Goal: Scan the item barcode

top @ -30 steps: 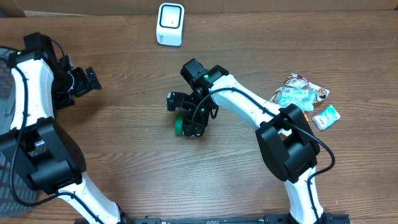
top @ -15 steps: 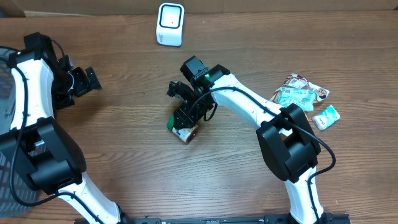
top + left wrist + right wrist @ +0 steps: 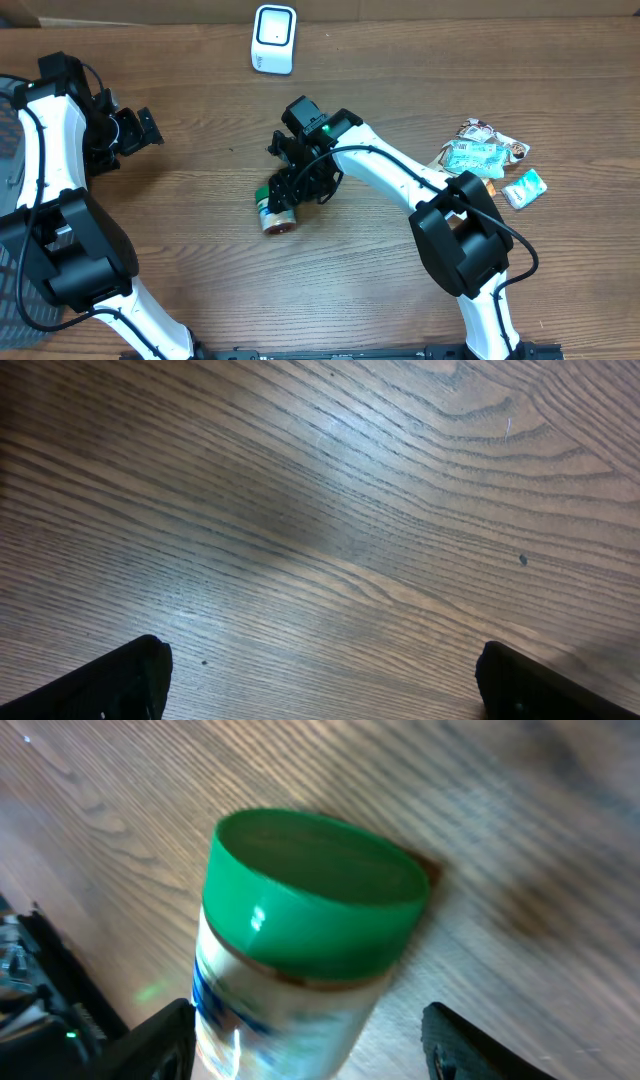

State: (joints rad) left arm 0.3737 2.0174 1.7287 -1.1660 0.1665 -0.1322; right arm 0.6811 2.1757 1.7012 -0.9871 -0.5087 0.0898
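A jar with a green lid (image 3: 272, 208) lies tipped on the wooden table, lid toward the gripper and brown end toward the front. My right gripper (image 3: 292, 183) hangs just over its lid end. In the right wrist view the jar (image 3: 315, 890) is blurred and stands between the fingers of the right gripper (image 3: 310, 1045). It is close to the left finger (image 3: 165, 1040), with a clear gap to the right one, so the jaws are open. The white scanner (image 3: 273, 38) sits at the back. My left gripper (image 3: 140, 128) is open over bare wood, also seen as the left gripper (image 3: 325, 685).
Several snack packets (image 3: 485, 153) and a small teal packet (image 3: 525, 187) lie at the right. A dark mesh basket (image 3: 6, 100) is at the left edge. A cardboard wall runs along the back.
The jar has moved left and toward the front and turned on the table. The right gripper's jaws narrowed on it. The left arm has not moved.
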